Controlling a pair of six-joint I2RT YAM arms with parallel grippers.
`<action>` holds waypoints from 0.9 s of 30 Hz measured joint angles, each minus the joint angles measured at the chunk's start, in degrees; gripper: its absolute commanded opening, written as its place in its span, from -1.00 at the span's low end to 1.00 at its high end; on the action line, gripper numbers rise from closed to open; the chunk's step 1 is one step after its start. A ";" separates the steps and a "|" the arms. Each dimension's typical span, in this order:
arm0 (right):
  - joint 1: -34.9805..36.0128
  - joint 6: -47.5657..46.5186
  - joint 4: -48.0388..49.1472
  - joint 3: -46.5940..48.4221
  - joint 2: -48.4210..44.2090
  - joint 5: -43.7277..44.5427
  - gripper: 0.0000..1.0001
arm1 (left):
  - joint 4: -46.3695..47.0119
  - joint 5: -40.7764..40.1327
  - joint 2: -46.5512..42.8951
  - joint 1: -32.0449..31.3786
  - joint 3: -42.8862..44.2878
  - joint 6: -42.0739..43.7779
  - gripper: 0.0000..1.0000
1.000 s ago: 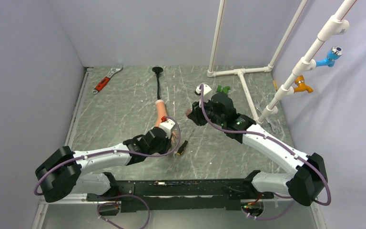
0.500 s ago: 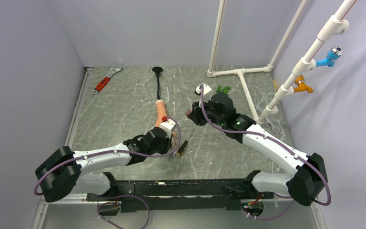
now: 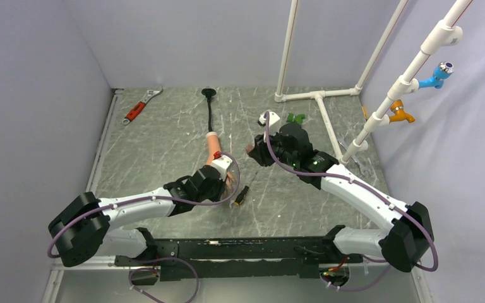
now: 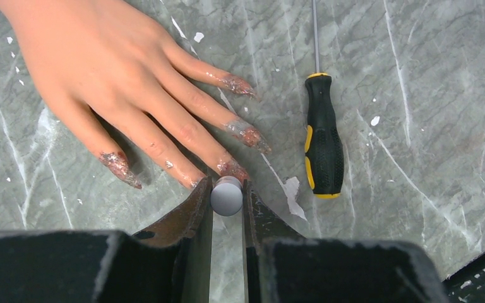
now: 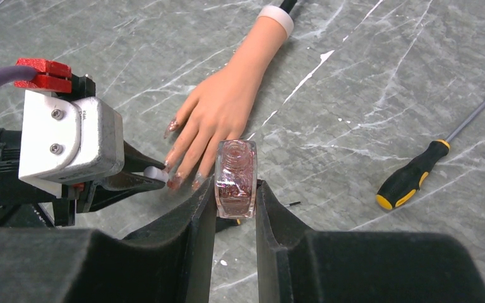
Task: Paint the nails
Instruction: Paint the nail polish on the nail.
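Note:
The peach mannequin hand [image 4: 101,69] lies palm down on the marble table, its black stalk [image 3: 210,110] pointing away. Its nails [image 4: 251,136] carry patchy glittery reddish polish. My left gripper [image 4: 227,192] is shut on the round pale grey handle of a polish brush [image 4: 227,196], held right at the tip of one finger [image 4: 232,169]; the bristles are hidden under it. My right gripper [image 5: 235,186] is shut on an open bottle of glittery red polish [image 5: 235,170], held upright above the table just right of the hand [image 5: 221,107].
A black and yellow screwdriver [image 4: 323,139] lies just right of the fingers, also in the right wrist view [image 5: 417,173]. A red wrench [image 3: 140,106] lies far left. White pipework [image 3: 316,98] stands at the back right, with small white and green parts [image 3: 297,118] nearby.
My left gripper has edged slightly forward toward the fingertips with the brush. The right arm and bottle have not moved.

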 measured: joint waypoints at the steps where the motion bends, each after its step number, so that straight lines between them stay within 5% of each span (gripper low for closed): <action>1: -0.02 0.00 0.02 0.00 0.00 0.00 -1.00 | 0.00 0.00 0.02 0.17 0.02 0.20 -1.00; 27: -0.02 0.00 0.44 0.00 1.60 -0.22 -1.00 | 4.31 2.71 -0.50 0.81 -1.01 0.35 -1.00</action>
